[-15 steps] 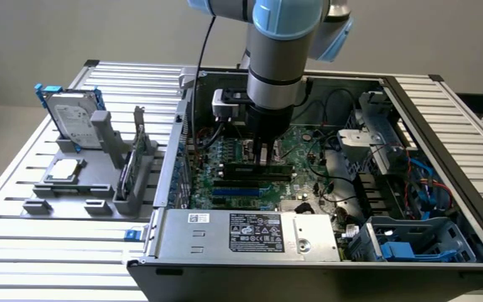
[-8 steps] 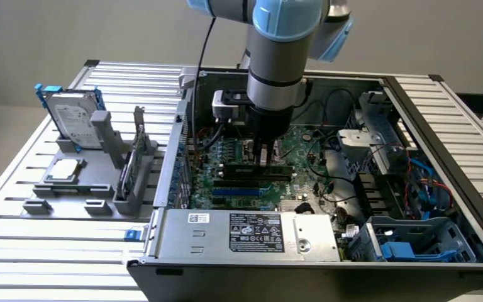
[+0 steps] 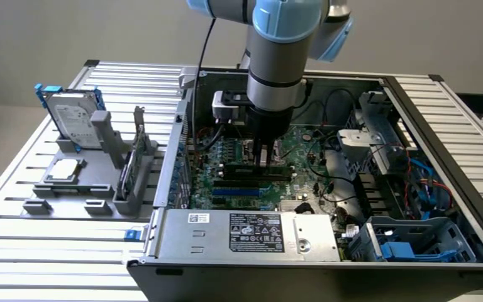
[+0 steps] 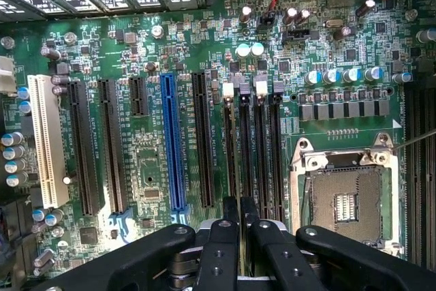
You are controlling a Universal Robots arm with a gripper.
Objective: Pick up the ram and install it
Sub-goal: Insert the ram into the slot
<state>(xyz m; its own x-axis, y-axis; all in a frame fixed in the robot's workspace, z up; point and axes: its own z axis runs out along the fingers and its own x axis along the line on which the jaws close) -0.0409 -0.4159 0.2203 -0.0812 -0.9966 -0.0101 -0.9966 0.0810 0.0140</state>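
Observation:
The ram [image 3: 246, 168] is a slim dark-green stick lying along the black memory slots [image 4: 262, 148] of the motherboard [image 3: 309, 151] inside the open computer case. In the wrist view I see the ram [image 4: 243, 148] edge-on, lined up with one slot. My gripper [image 3: 266, 156] reaches straight down into the case. Its black fingers [image 4: 225, 236] stand close together at the stick's middle, so the gripper [image 4: 240, 204] is shut on the ram. I cannot tell whether the stick is seated in the slot or just above it.
An empty processor socket [image 4: 344, 199] lies beside the memory slots, with blue [image 4: 172, 141] and white [image 4: 44, 141] expansion slots on the other side. The power supply [image 3: 250, 233] and case walls hem in the board. At the exterior view's left, a grey fixture [image 3: 99, 189] holds a hard drive [image 3: 73, 119] and a silver chip [image 3: 65, 168].

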